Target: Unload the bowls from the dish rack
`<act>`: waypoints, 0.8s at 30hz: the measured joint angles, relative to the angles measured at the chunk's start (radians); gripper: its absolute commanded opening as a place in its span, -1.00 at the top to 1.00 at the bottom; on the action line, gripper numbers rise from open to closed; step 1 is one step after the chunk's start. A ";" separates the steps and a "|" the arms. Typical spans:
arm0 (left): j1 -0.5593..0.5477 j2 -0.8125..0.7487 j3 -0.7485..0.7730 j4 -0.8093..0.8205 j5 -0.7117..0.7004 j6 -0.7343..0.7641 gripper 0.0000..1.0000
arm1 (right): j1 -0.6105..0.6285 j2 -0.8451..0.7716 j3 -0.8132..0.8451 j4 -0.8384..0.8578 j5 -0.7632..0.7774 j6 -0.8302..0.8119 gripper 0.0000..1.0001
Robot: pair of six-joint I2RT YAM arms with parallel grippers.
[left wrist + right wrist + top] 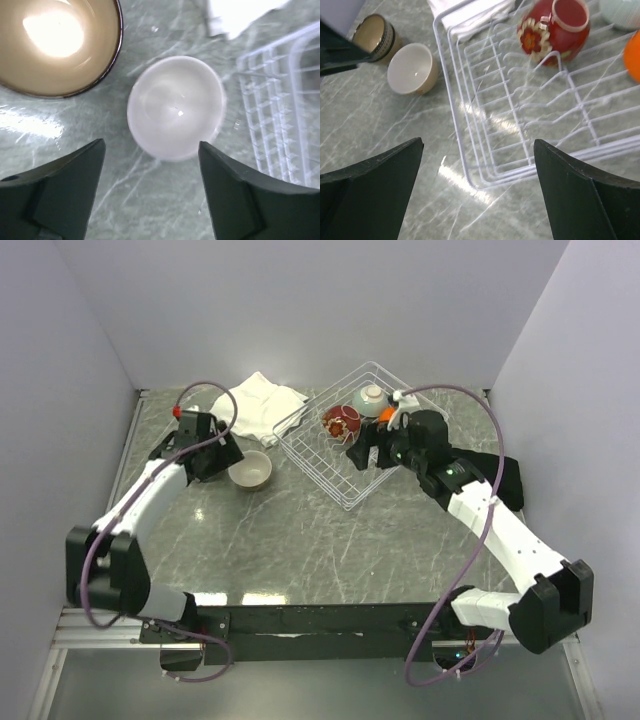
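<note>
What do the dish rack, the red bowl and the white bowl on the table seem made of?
Dish rack: probably coated metal wire; thin glossy white rods.
Red bowl: likely glazed ceramic; shiny, with a painted flower.
White bowl: ceramic or plastic; smooth with a small highlight, so I cannot tell which.

A small white round bowl (175, 107) sits upright on the grey-green marbled counter (150, 200), just beyond the left hand (151, 146), whose dark fingers (65, 185) are spread wide. A beige dark-rimmed bowl (55, 45) stands beside it, and a white wire dish rack (280, 115) lies to the right.
</note>
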 measured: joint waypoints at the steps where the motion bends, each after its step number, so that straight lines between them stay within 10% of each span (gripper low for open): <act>1: 0.000 -0.047 -0.013 -0.001 -0.001 0.006 -0.89 | 0.000 0.017 0.022 0.000 0.006 -0.017 -0.99; 13: 0.000 -0.571 -0.291 0.047 -0.070 0.128 -0.99 | 0.000 0.258 0.254 0.008 0.076 -0.260 -0.99; 24: -0.003 -0.635 -0.451 0.105 -0.055 0.203 -0.99 | 0.005 0.541 0.443 -0.027 0.124 -0.504 -0.99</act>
